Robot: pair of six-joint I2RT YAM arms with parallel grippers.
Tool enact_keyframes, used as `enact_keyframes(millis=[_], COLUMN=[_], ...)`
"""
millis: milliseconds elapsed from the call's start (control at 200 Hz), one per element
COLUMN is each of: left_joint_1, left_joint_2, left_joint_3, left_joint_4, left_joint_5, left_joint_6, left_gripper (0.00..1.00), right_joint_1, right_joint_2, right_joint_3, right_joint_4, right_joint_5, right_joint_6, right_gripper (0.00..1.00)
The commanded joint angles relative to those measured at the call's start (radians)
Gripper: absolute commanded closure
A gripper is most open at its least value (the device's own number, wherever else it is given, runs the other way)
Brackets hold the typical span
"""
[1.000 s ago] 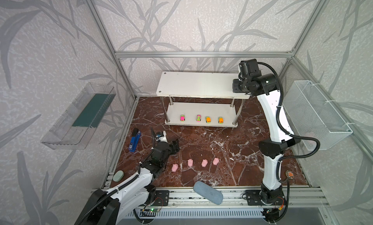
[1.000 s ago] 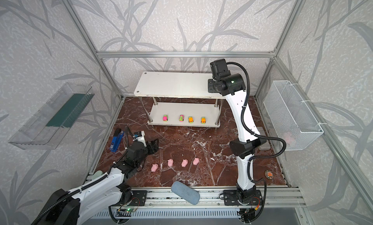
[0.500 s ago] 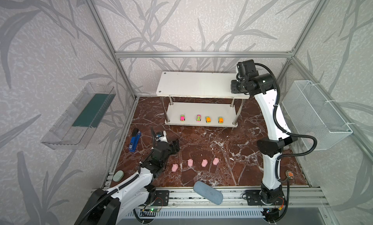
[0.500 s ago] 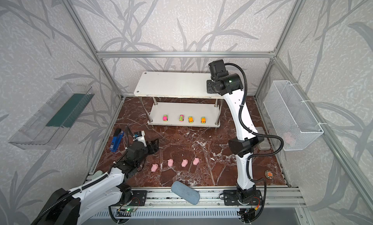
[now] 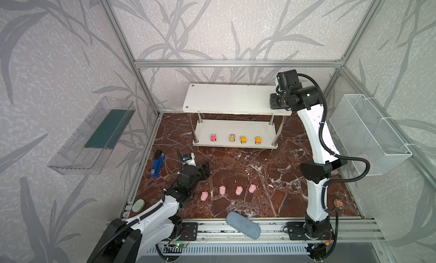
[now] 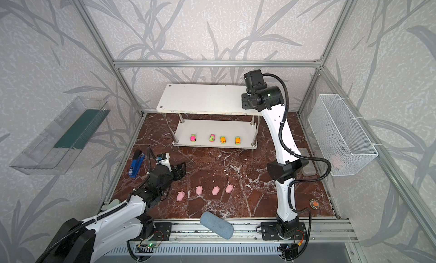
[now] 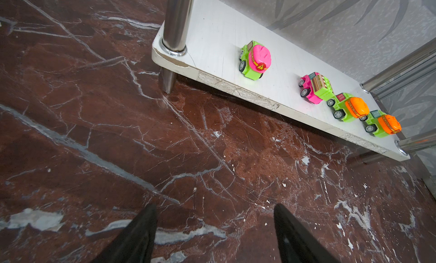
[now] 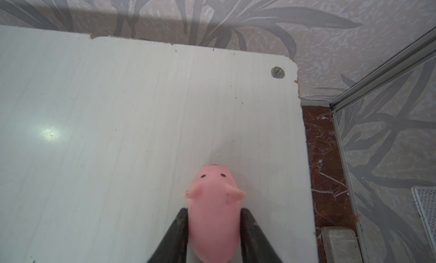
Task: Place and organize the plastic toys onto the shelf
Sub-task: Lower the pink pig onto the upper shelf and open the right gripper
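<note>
Nearest the camera, a grey-blue pouch (image 5: 243, 224) lies tilted across the front rail. Just beyond it, on the brown marble counter (image 5: 271, 174), four pink pigs (image 5: 204, 195) (image 5: 222, 190) (image 5: 238, 190) (image 5: 252, 188) sit in a loose row, none touching another. The left hand (image 7: 213, 206) hangs low over the counter beside the row's left end; its fingers are spread wide with nothing between them. A blue stapler (image 5: 157, 163) lies near the left wall, apart from the toys. Farther back stands the white two-tier shelf (image 5: 231, 97). Along the front edge of its lower board are four toy cars: two pink-and-green cars (image 5: 213, 138) (image 5: 232, 138) to the left and two orange-and-green cars (image 5: 243, 139) (image 5: 258, 140) to the right, each on its wheels. The top board is reached by the right hand (image 8: 214, 211), which is over its right end, near the corner screw (image 8: 277, 72). In the right wrist view both fingers lie against the flanks of the held pig (image 8: 213, 226), pinching it; whether the pig rests on the board cannot be told. A wire basket (image 5: 368, 132) hangs on the right wall and a clear tray (image 5: 92, 136) on the left wall.
</note>
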Motion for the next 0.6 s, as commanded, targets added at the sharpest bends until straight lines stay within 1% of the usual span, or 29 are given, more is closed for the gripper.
enact_keyframes(millis=[0,160,310,495,595], left_joint_1=[0.005,0.006,0.006,0.005,0.005], left_joint_2=[-0.003,-0.004,-0.004,-0.004,-0.002], left_joint_3=[-0.003,-0.003,-0.004,-0.003,-0.003], left_joint_4=[0.014,0.014,0.012,0.012,0.013], left_joint_5=[-0.003,-0.003,-0.004,-0.003,-0.003], left_joint_6=[-0.009,-0.01,-0.01,-0.01,-0.01], left_gripper=[0.24,0.24,0.24,0.24,0.24], right_joint_1=[-0.002,-0.002,-0.003,-0.002,-0.001], right_joint_2=[0.013,0.003,-0.043,-0.116,-0.183], right_joint_3=[0.031,0.052,0.052,0.041,0.004], right_joint_4=[-0.017,-0.009,0.02,0.045,0.061], right_joint_5=[-0.004,-0.016,-0.033,-0.072,-0.095], right_joint_6=[-0.01,-0.01,-0.006,-0.005,-0.006], right_gripper=[0.61,0.59,0.56,0.54,0.54])
